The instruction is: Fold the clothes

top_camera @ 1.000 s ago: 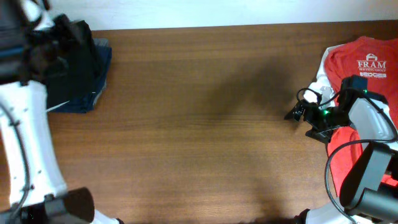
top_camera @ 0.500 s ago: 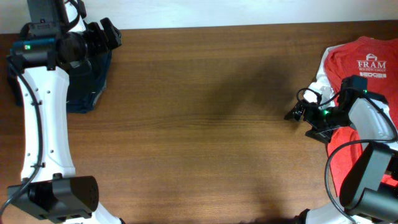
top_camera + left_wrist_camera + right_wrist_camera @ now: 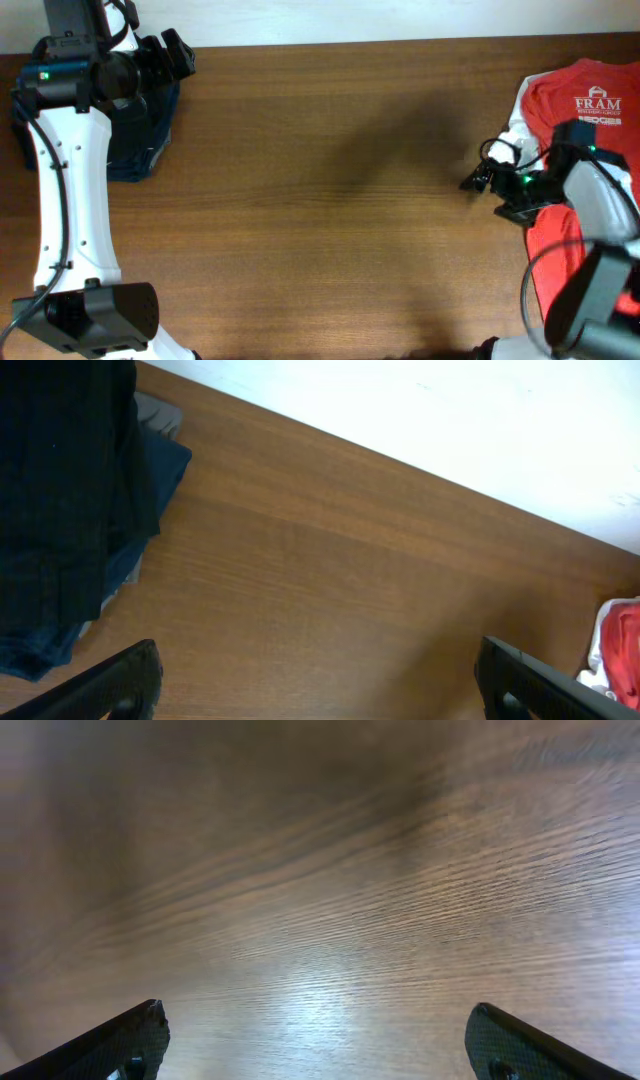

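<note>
Plain black fabric garment sits on navy-blue folded bundle; fold judged complete. Left gripper, right gripper: jaws spread wide, holding nothing.

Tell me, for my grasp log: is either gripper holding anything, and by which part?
Nothing is held; the left gripper and right gripper both stand open.

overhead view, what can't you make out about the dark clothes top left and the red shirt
Black garment: overhead, the left arm covers most of it; the left wrist view cuts it at the left edge, so its fold state is unclear.
Red T-shirt: overhead, the right arm and the frame edge hide much of it.
</note>
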You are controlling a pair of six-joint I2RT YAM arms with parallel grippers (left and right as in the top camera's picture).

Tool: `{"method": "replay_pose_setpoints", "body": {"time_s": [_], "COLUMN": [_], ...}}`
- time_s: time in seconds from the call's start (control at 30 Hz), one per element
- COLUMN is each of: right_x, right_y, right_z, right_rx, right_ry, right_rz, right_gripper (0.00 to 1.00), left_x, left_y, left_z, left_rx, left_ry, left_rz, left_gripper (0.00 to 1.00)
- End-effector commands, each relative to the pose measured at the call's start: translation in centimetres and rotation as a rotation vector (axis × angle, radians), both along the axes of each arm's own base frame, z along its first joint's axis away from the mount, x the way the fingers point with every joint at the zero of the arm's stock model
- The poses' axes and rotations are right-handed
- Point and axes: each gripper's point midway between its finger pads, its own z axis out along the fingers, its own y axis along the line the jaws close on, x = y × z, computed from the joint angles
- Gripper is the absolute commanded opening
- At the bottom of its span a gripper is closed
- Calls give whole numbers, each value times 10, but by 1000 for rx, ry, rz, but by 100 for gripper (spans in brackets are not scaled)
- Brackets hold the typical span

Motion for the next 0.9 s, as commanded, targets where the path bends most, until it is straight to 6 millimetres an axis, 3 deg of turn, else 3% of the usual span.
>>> {"method": "replay_pose_setpoints", "body": {"time_s": [0.0,0.13,0.2,0.3,0.5,0.57,0.7,0.87], "right_x": [0,-26,-54,-95,-164,-189,-222,-221], "right_y": [12,60,94,122,80,70,54,52], "right_z": [68,155,196,228,316,331,340,310], "right_rx": [-90,-163,-172,-171,-437,-477,-533,-548], "right_ry": [-215,-517,-682,-834,-1276,-1368,-1454,-1516], "right_rz": [39,165,264,362,130,63,-38,-76], "right_gripper": [98,99,98,98,98,98,98,98], "left_x": [0,0,0,0,0,0,0,0], "left_y": [2,2,2,3,3,3,3,3], "left_z": [-2,-2,-2,-2,-2,-2,-2,-2], "left_rx": [18,18,18,18,18,18,18,18], "left_ry": [2,2,2,2,2,2,2,2], "left_rz": [-5,-5,-5,-3,-3,-3,-3,-3], "left_gripper": [99,99,99,99,99,99,99,99]}}
